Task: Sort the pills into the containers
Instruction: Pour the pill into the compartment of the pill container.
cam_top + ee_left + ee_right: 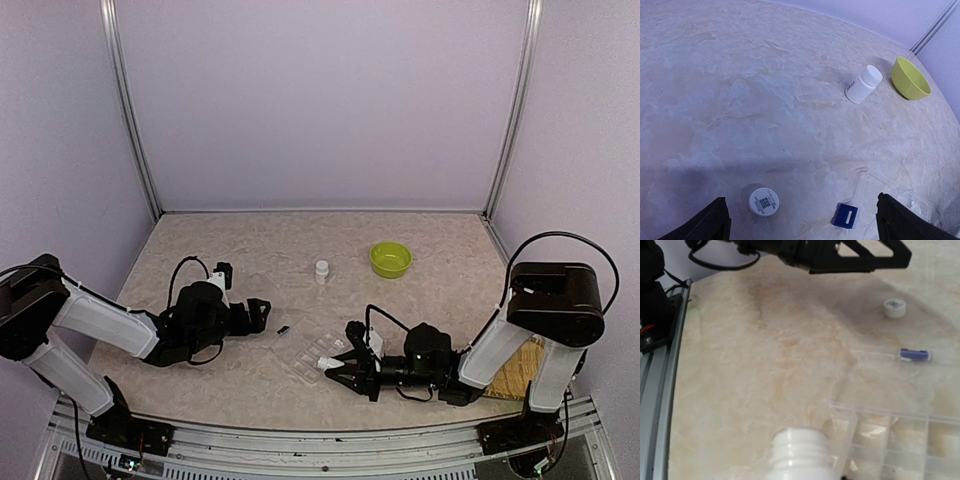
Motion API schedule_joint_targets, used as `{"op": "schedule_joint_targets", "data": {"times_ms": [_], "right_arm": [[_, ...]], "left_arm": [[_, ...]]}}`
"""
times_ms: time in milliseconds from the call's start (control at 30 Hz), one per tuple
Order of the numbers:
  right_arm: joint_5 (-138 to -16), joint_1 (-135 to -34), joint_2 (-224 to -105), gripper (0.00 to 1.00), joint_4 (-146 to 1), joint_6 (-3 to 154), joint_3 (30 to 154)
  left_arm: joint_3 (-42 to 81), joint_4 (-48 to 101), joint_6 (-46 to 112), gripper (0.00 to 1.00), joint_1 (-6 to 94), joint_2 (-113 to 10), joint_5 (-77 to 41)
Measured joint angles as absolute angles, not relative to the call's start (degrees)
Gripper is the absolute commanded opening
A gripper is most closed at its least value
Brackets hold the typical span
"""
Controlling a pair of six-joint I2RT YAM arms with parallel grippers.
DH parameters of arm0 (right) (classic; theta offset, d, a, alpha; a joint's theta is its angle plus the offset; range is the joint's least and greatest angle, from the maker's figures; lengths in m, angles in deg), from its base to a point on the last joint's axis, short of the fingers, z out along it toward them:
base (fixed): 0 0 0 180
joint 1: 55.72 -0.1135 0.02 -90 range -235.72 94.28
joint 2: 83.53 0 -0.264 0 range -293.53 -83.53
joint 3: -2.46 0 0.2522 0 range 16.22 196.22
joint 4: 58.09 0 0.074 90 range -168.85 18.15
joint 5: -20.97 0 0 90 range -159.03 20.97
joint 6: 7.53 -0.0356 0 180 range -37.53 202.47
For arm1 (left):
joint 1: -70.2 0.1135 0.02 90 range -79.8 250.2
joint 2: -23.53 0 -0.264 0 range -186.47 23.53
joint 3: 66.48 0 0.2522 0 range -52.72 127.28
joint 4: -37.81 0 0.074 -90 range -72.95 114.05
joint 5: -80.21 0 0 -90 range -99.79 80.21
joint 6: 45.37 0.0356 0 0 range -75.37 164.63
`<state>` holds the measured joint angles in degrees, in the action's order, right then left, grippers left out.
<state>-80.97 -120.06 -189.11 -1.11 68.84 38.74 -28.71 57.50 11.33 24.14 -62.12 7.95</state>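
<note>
Looking down on a beige, marbled table walled on three sides by pale lilac panels, we find both arms reaching inward from the metal rail at the near edge. The left gripper hovers low with its black fingers spread wide, nothing between them. Just beneath it lie a round white cap and a small flat blue piece. The right gripper is clamped on a white plastic bottle, tipped sideways, its ribbed, uncapped neck at the edge of the pill box. That box is flat, clear and rectangular, split into small compartments, and lies near the front between the two grippers; we cannot make out pills in it. Farther back, well apart, stand a capped white bottle and a smooth lime-green bowl, with broad tabletop between them and the walls.
</note>
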Motion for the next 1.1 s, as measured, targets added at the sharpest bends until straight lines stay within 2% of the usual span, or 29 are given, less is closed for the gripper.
{"op": "schedule_joint_targets", "data": {"times_ms": [1100], "right_arm": [[-80.27, -120.06, -192.72, 0.24, -1.97, 69.84, 40.99]], "left_arm": [[-28.95, 57.89, 11.01, 0.99, 24.11, -62.14, 7.36]]}}
